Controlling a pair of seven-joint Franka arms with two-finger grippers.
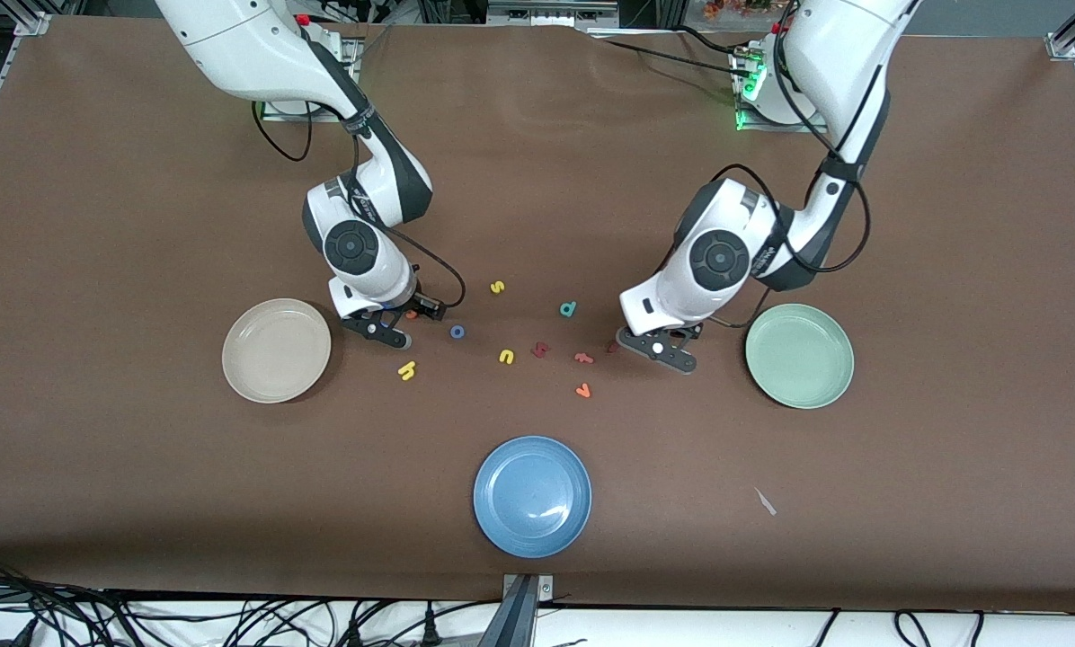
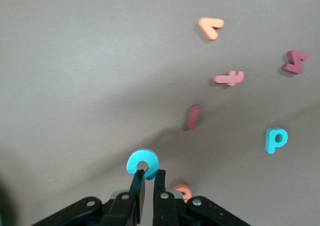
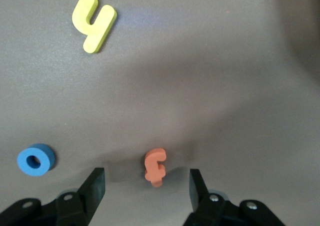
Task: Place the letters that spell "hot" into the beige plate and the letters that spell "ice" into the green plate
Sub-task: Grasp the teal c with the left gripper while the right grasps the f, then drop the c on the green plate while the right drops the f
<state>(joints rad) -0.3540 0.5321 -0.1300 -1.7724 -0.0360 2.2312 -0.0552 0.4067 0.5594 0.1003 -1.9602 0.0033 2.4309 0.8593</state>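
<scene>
Low, left tool (image 2: pixel 149 182) pinches teal "c" (image 2: pixel 142 162); right tool (image 3: pixel 147 186) straddles orange "t" (image 3: pixel 155 167).

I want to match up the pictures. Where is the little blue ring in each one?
Front view: the blue ring lies on the table beside the right gripper, toward the left arm's end.
Left wrist view: not in it.
Right wrist view: the ring lies just outside the right gripper's open fingers.
Shared landmark: the yellow "h", in the front and right wrist views.
</scene>
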